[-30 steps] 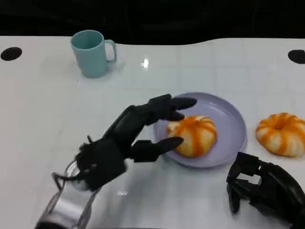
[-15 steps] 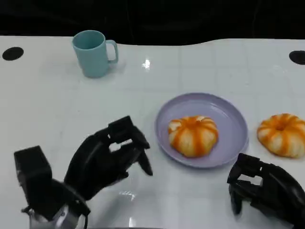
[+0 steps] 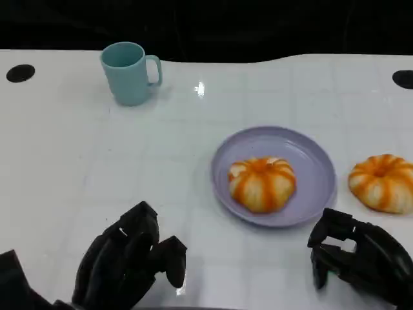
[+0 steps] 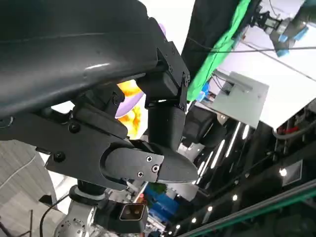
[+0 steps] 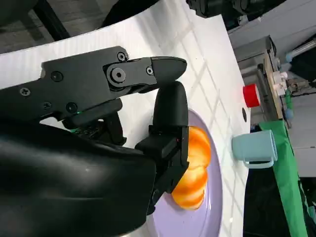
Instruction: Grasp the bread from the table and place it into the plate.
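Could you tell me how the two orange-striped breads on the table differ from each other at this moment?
The bread on the plate lies inside the lilac plate, while the bread on the table rests on the bare white table, to the plate's right. The plated one shows whole; the other is cut off by the picture's edge. Both are round, white with orange stripes, and neither is touched by a hand.

No text, label, brand, number or sign can be read in any of the views.
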Robot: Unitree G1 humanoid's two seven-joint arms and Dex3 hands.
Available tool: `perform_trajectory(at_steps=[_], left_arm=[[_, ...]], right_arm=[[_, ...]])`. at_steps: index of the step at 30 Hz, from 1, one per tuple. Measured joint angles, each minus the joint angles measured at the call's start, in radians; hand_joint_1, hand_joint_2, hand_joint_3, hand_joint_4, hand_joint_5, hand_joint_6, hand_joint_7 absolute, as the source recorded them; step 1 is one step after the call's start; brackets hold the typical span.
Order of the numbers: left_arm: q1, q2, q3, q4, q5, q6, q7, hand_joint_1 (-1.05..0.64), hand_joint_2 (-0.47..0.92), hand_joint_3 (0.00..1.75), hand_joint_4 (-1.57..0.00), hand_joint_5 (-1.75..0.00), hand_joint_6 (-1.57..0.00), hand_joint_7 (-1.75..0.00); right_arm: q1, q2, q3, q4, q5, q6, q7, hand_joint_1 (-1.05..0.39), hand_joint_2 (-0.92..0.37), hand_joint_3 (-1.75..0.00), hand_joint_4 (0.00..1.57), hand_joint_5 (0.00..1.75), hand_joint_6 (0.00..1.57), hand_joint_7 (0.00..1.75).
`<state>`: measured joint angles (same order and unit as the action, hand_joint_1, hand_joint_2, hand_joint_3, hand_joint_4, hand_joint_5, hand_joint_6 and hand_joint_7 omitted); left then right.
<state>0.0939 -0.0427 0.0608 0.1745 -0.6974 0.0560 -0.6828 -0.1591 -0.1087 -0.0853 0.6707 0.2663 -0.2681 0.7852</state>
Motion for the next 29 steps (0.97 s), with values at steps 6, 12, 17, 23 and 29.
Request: perform_trajectory(at_steps=[6, 12, 17, 23, 29], left_arm=[[0.016, 0.003, 0.035, 0.004, 0.0, 0.039, -0.018, -0.75, 0.92, 0.16, -1.01, -1.75, -0.8, -1.66], [0.007, 0.0, 0.057, 0.036, 0.001, 0.042, -0.061, -0.75, 0.92, 0.15, -0.99, -1.75, -0.81, -1.59], [-0.003, -0.006, 0.066, 0.041, 0.004, 0.042, -0.063, -0.76, 0.92, 0.14, -1.0, -1.75, -0.84, -1.55], [-0.011, -0.008, 0.067, 0.041, 0.009, 0.042, -0.065, -0.76, 0.92, 0.14, -0.98, -1.75, -0.84, -1.54], [-0.021, -0.009, 0.066, 0.052, 0.015, 0.038, -0.078, -0.77, 0.92, 0.15, -0.97, -1.75, -0.84, -1.5]], right_arm=[[0.009, -0.002, 0.013, -0.017, -0.005, -0.001, -0.01, -0.59, -0.92, -0.21, 0.7, 1.75, 0.69, 1.49], [0.01, -0.003, 0.016, -0.018, 0.005, 0.002, 0.007, -0.56, -0.92, -0.21, 0.71, 1.75, 0.68, 1.5], [0.009, -0.006, 0.015, -0.004, 0.008, -0.015, 0.024, -0.57, -0.92, -0.22, 0.71, 1.75, 0.67, 1.51], [0.007, -0.01, 0.014, 0.007, 0.011, -0.021, 0.036, -0.56, -0.92, -0.22, 0.71, 1.75, 0.66, 1.52], [-0.001, -0.01, 0.007, 0.023, 0.011, -0.027, 0.039, -0.58, -0.92, -0.22, 0.71, 1.75, 0.65, 1.53]])
